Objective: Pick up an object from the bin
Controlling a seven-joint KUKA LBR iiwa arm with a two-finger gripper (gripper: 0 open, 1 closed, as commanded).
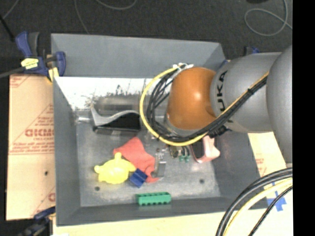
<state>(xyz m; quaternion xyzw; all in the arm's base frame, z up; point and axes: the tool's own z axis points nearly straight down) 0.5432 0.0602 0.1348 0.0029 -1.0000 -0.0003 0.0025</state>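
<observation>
My gripper (161,169) reaches down into the middle of the bin, below the orange dome on the wrist. Its tip stands at the right edge of a crumpled red cloth (134,152). Just left of the tip lies a small blue block (138,178), partly on the cloth's lower corner. A yellow plastic toy (114,172) lies further left, touching the blue block. A pink object (211,149) shows to the right, partly hidden by the arm.
A green studded brick (153,199) lies by the bin's front wall. A black and grey flat object (115,120) rests along the back wall at the left. The arm and its cables cover the back part of the bin's right half.
</observation>
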